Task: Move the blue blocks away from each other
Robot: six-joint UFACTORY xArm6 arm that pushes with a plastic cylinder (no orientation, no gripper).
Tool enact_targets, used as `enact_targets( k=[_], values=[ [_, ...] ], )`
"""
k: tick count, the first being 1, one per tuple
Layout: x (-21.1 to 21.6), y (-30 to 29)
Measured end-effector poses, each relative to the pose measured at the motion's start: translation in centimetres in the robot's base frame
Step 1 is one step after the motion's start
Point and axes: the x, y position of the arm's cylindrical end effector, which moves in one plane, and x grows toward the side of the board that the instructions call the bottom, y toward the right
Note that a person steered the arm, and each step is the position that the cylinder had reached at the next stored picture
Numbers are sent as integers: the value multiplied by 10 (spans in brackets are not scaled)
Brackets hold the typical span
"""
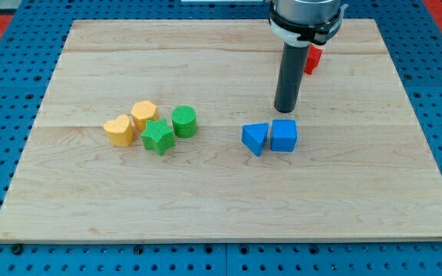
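- My tip (285,110) sits on the wooden board (206,207) just above the blue cube (284,136), toward the view's top. There's a thin gap, so as far as I can tell it isn't touching anything.
- It's a plain dark rod with nothing to open or close, and nothing is clamped or carried. It's just standing upright on the wood.
- The two blue blocks are side by side a bit right of the board's centre. The blue triangular block (255,138) is on the view's left and the cube on the right. They're pretty much touching, or at least just beside each other.
- A red block (311,59) pokes out behind the rod near the view's top. It's mostly hidden, so I can't call its shape.
- Over on the view's left there's a tight little cluster. It has a yellow heart-shaped block (119,130), a yellow hexagon-ish block (143,114), a green star block (158,136) and a green cylinder (183,121).
- That cluster is well apart from the blue pair and from my tip.
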Motion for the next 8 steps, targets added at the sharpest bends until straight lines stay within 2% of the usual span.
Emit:
enact_targets(
  k=[7,8],
  values=[
    [2,-8],
    [71,-10]
  ],
)
